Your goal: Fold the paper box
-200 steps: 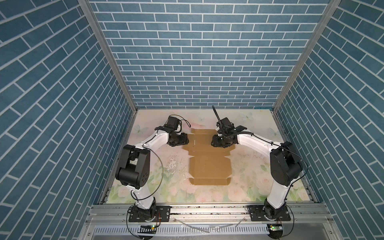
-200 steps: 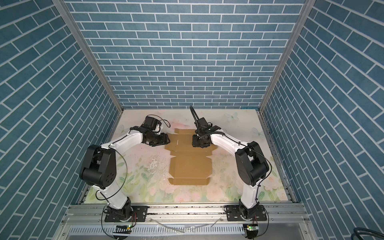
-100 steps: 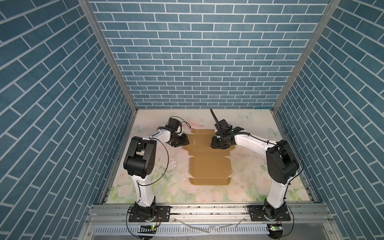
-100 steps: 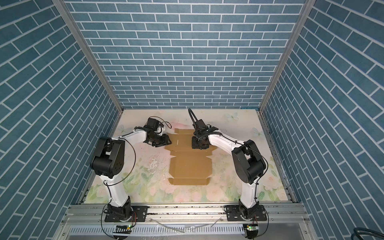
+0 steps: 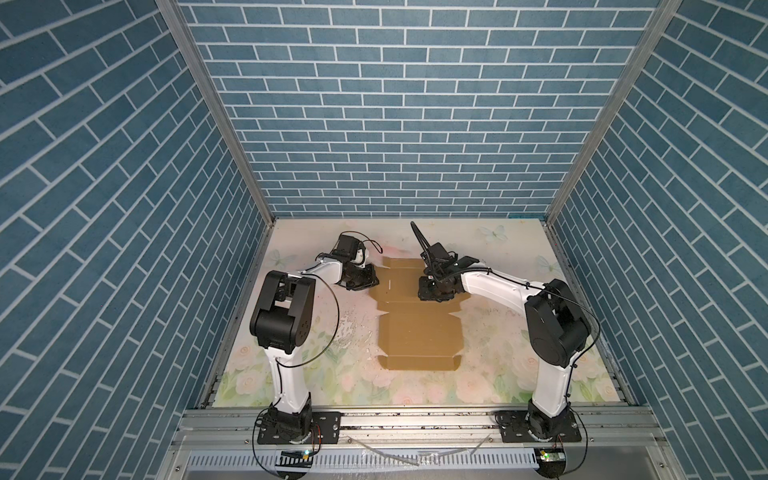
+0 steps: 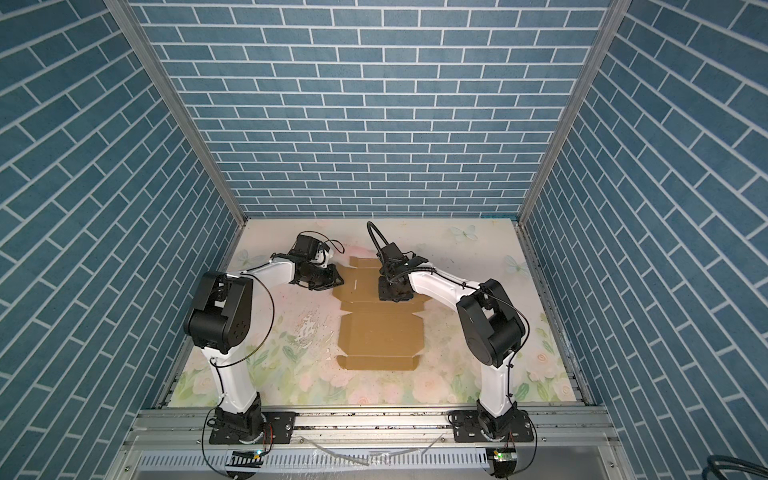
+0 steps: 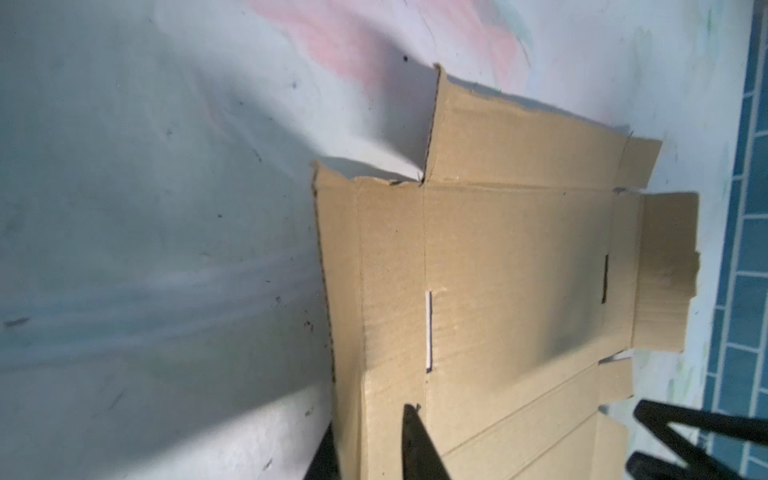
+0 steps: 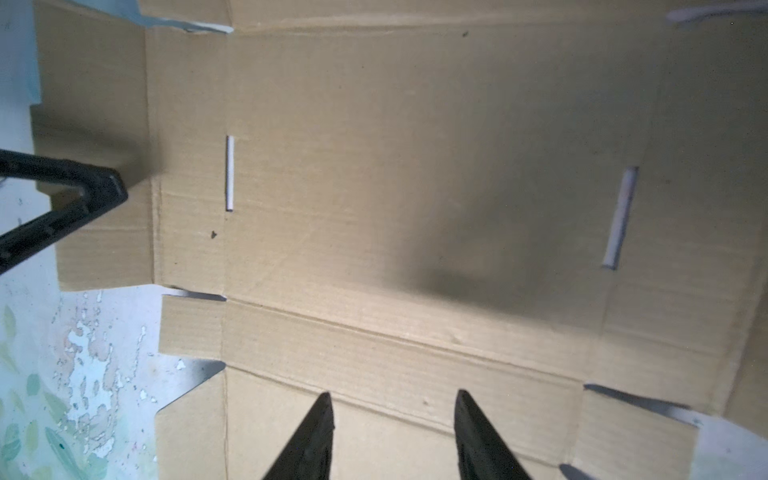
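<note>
The paper box [image 5: 419, 332] lies opened out flat on the middle of the table [image 5: 498, 374]. Its long way runs from the front rail [image 5: 415, 424] toward the back wall [image 5: 395, 124]. The left arm [image 5: 286, 316] stands to its left and the right arm [image 5: 552, 328] to its right. Both reach inward to the sheet's far half. The left gripper [image 5: 370, 280] sits at the far left flap (one finger [image 7: 417, 444] over the flap's edge, one under it). The right gripper [image 5: 430, 293] stands over the right part of the far panel.
</note>
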Motion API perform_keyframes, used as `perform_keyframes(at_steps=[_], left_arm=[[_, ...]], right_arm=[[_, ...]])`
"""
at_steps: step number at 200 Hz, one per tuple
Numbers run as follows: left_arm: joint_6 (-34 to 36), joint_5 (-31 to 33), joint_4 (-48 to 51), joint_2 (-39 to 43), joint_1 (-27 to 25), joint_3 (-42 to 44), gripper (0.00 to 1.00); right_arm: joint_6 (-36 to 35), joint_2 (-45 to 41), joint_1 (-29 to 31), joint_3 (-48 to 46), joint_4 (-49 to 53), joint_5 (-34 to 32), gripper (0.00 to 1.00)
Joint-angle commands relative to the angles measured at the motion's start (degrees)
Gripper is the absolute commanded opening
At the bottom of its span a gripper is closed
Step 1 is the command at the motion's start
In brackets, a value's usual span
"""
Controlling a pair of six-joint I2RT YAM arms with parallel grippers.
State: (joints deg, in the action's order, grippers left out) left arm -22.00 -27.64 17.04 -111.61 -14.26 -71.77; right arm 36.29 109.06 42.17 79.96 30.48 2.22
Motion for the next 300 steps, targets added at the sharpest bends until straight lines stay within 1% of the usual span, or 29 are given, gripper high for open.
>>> perform_keyframes(at_steps=[1, 16, 51, 106, 158, 237, 241, 267, 300], left_arm=[[-2.0, -0.8, -2.8, -0.4, 0.2, 1.9, 0.15], [-3.2, -0.9, -4.8, 0.6, 0.3, 3.5, 0.13], [-6.5, -1.1, -11.2, 3.0, 0.3, 8.5, 0.08], [-7.0, -4.3, -16.5, 1.9, 0.9, 11.7, 0.07], [-7.6, -5.7, -18.9, 1.7, 1.2, 13.6, 0.07], [-7.4, -7.3, -19.6, 2.0, 1.6, 14.1, 0.07], [-7.4, -7.4, -19.6, 2.0, 1.6, 14.1, 0.06], [-7.4, -7.7, -19.5, 2.3, 1.7, 14.0, 0.06], [-7.3, -8.0, -19.7, 2.6, 2.0, 14.1, 0.06]], right_arm=[[3.5, 1.1, 2.6, 3.3, 0.0, -4.2, 0.52], [4.7, 1.5, 4.0, 4.0, -0.5, -5.7, 0.56], [6.6, 3.8, 7.1, 7.3, -0.8, -7.9, 0.60], [7.8, 8.0, 10.1, 13.0, 1.8, -10.1, 0.65], [7.8, 10.6, 12.3, 14.4, 1.2, -10.6, 0.70], [7.1, 16.2, 13.6, 21.7, 5.6, -8.8, 0.70], [7.0, 17.9, 13.6, 22.1, 5.9, -8.8, 0.70], [6.3, 20.4, 13.9, 24.7, 7.8, -8.2, 0.70], [6.1, 21.5, 14.3, 25.5, 9.0, -8.7, 0.69]])
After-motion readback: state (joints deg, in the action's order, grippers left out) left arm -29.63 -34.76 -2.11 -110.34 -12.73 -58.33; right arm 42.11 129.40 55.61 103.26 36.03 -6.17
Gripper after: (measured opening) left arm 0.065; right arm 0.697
